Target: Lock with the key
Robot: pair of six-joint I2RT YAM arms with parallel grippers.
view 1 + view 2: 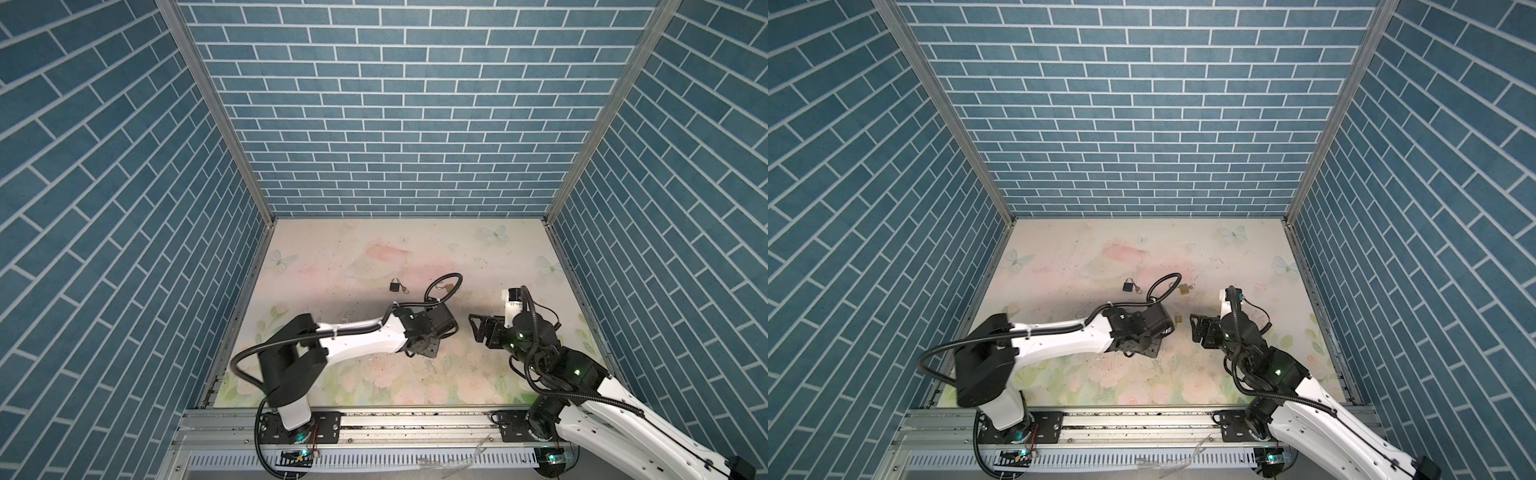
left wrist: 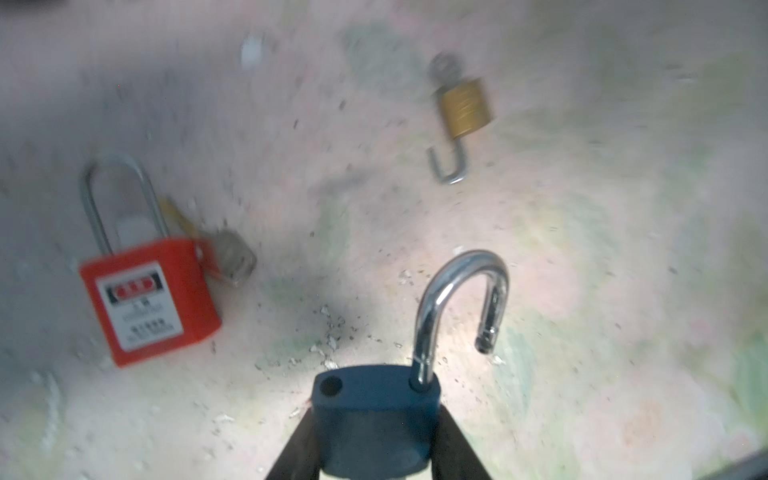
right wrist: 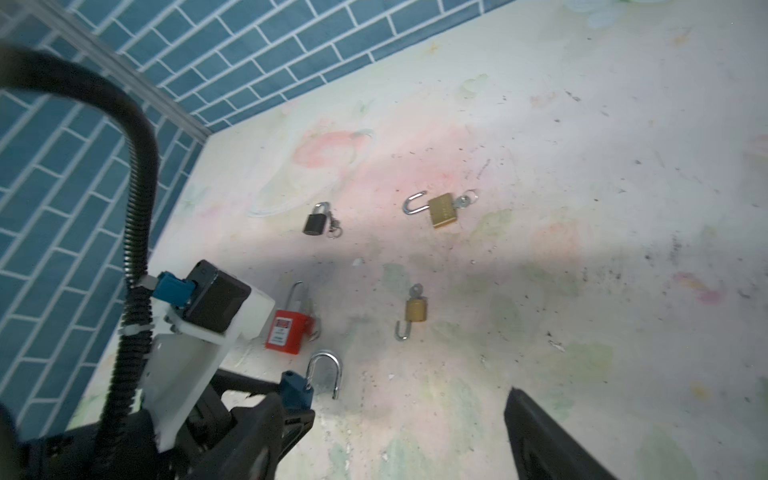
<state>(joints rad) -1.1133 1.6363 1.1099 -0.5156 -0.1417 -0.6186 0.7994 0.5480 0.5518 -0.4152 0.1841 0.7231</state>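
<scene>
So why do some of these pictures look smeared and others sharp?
Left wrist view: red plastic padlock and small brass padlock are smeared, the gripped blue padlock with open steel shackle sharp; right wrist view: mostly crisp; both top views: sharp except for the moving left arm.

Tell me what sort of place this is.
Probably a robot test booth: blue brick-print panel walls, an aluminium base rail carrying two white robot arms, a floral-print tabletop.
</scene>
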